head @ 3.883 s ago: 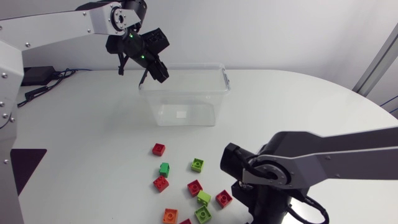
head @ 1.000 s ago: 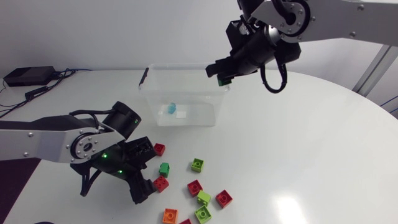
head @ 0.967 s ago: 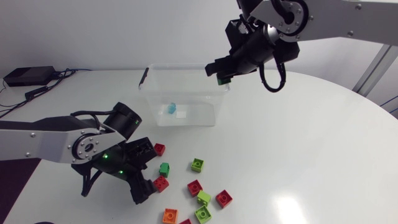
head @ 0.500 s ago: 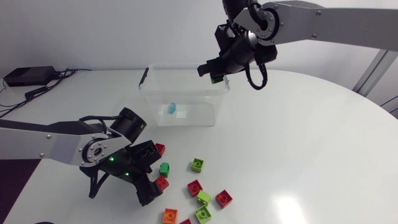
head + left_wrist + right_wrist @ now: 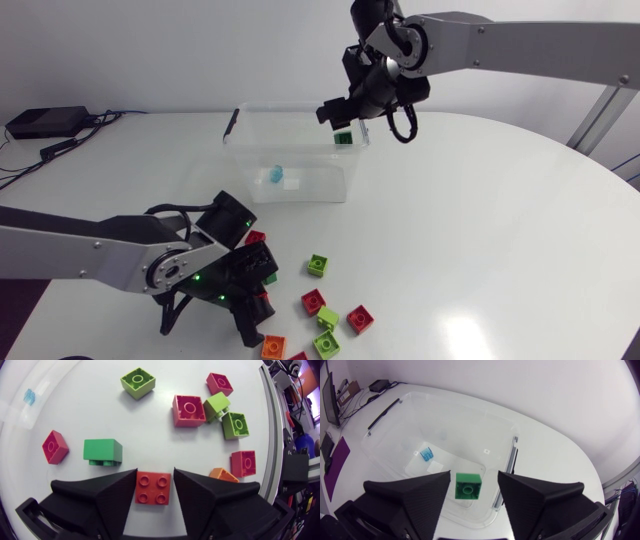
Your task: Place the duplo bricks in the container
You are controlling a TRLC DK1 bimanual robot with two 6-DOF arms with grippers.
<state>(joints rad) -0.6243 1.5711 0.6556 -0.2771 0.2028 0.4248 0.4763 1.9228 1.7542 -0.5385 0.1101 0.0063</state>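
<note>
Left hand (image 5: 155, 471) slid astride four-stud red brick (image 5: 153, 488), grip unclear; right hand (image 5: 475, 476) open, green brick (image 5: 468, 485) over container (image 5: 290, 106).

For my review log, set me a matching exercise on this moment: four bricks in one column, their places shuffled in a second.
Bricks
A. red four-stud brick
B. green brick in the right wrist view
C. blue brick
D. orange brick

Places
1. on the floor of the container
2. on the table beside the left gripper, partly hidden by a finger
3. between the open fingers of the right gripper, over the container
4. on the table, between the left gripper's fingers

Pairs: A-4, B-3, C-1, D-2.
</note>
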